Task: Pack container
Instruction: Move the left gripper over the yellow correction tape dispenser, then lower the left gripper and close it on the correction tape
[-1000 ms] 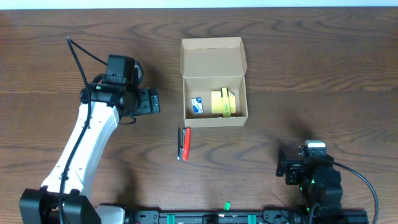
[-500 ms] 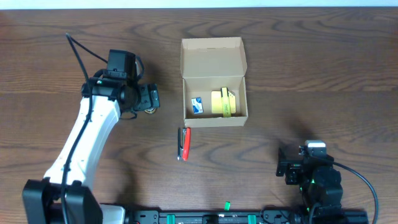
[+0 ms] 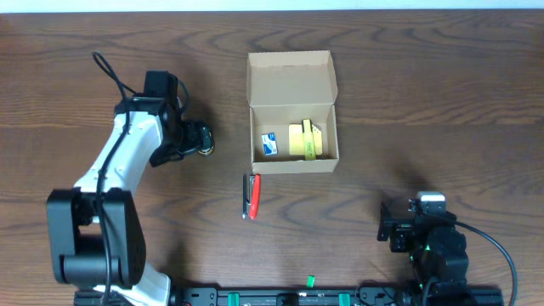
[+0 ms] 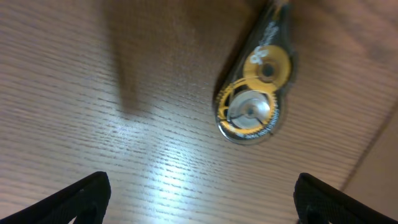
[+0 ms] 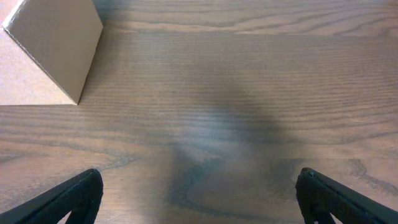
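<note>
The tan cardboard box (image 3: 292, 81) stands open at the table's centre with its flap lid up at the far side. Inside lie a small blue-and-white item (image 3: 269, 144) and yellow items (image 3: 304, 140). A corner of the box shows in the right wrist view (image 5: 50, 50). A clear correction-tape dispenser with yellow wheels (image 4: 255, 99) lies on the wood just ahead of my left gripper (image 4: 202, 205), which is open and empty. In the overhead view the left gripper (image 3: 199, 136) is left of the box, over the dispenser (image 3: 205, 148). My right gripper (image 3: 393, 229) is open and empty at the front right.
A red-and-black stapler (image 3: 252, 196) lies on the table just in front of the box's left corner. The right gripper (image 5: 205, 199) faces bare wood. The left arm (image 3: 119, 170) stretches along the table's left side.
The left arm has swung round, its elbow moving left, and the wrist now points down over the tape dispenser, which was hidden a second ago. The right arm has not moved.
</note>
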{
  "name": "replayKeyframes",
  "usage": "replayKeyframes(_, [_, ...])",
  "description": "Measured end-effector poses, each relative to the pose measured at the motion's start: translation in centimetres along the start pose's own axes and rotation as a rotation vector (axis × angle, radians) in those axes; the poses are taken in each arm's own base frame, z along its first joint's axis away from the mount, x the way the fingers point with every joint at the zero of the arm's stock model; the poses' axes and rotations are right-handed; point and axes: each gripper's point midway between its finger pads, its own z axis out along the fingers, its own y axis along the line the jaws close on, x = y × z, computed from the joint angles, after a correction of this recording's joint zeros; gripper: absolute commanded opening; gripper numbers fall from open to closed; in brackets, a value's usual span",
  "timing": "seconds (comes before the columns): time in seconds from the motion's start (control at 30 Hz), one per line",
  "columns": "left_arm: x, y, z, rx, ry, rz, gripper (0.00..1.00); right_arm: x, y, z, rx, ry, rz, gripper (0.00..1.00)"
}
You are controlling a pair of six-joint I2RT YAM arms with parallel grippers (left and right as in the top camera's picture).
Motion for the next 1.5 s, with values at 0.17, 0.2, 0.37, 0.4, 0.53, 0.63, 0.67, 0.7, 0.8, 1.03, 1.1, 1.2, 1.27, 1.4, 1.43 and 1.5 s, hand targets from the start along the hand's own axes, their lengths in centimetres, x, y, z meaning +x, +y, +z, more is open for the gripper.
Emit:
replayKeyframes(0.17, [-0.2,0.1,1.2,-0.012,0.033,0.028,0.96,0.0,0.0,0.0,0.000,0.000,0.000,0.99])
replayKeyframes(0.2, [-0.4,0.0,1.2,-0.011,0.030,0.037,0.96,0.0,0.0,0.0,0.000,0.000,0.000,0.99])
replayKeyframes(0.37, [-1.7,-0.4,0.9,-0.011,0.009,0.095,0.95,0.0,0.0,0.0,0.000,0.000,0.000,0.99])
replayKeyframes(0.4, [-1.9,-0.5,0.8,-0.010,0.004,0.105,0.95,0.0,0.0,0.0,0.000,0.000,0.000,0.99])
replayKeyframes(0.53, [-3.0,-0.8,0.0,-0.010,-0.024,0.156,0.95,0.0,0.0,0.0,0.000,0.000,0.000,0.99])
replayKeyframes(0.63, [-3.9,-1.0,-0.4,-0.019,-0.037,0.188,0.95,0.0,0.0,0.0,0.000,0.000,0.000,0.99])
replayKeyframes(0.67, [-4.1,-1.0,-0.2,-0.026,-0.028,0.191,0.95,0.0,0.0,0.0,0.000,0.000,0.000,0.99])
replayKeyframes(0.7, [-4.2,-0.9,0.0,-0.032,-0.017,0.194,0.95,0.0,0.0,0.0,0.000,0.000,0.000,0.99])
replayKeyframes(0.8, [-4.3,-0.7,1.2,-0.052,0.033,0.206,0.96,0.0,0.0,0.0,0.000,0.000,0.000,0.99])
replayKeyframes(1.03, [-4.4,-0.7,2.1,-0.065,0.069,0.214,0.95,0.0,0.0,0.0,0.000,0.000,0.000,0.99])
replayKeyframes(1.1, [-4.3,-0.8,2.1,-0.065,0.072,0.218,0.95,0.0,0.0,0.0,0.000,0.000,0.000,0.99])
replayKeyframes(1.2, [-4.1,-1.4,2.2,-0.064,0.074,0.234,0.95,0.0,0.0,0.0,0.000,0.000,0.000,0.99])
replayKeyframes(1.27, [-3.8,-1.9,2.2,-0.062,0.076,0.249,0.95,0.0,0.0,0.0,0.000,0.000,0.000,0.99])
replayKeyframes(1.4, [-3.3,-2.9,2.3,-0.054,0.081,0.275,0.95,0.0,0.0,0.0,0.000,0.000,0.000,0.99])
replayKeyframes(1.43, [-3.2,-3.1,2.4,-0.054,0.084,0.280,0.95,0.0,0.0,0.0,0.000,0.000,0.000,0.99])
replayKeyframes(1.5, [-3.1,-3.3,2.6,-0.052,0.090,0.285,0.95,0.0,0.0,0.0,0.000,0.000,0.000,0.99])
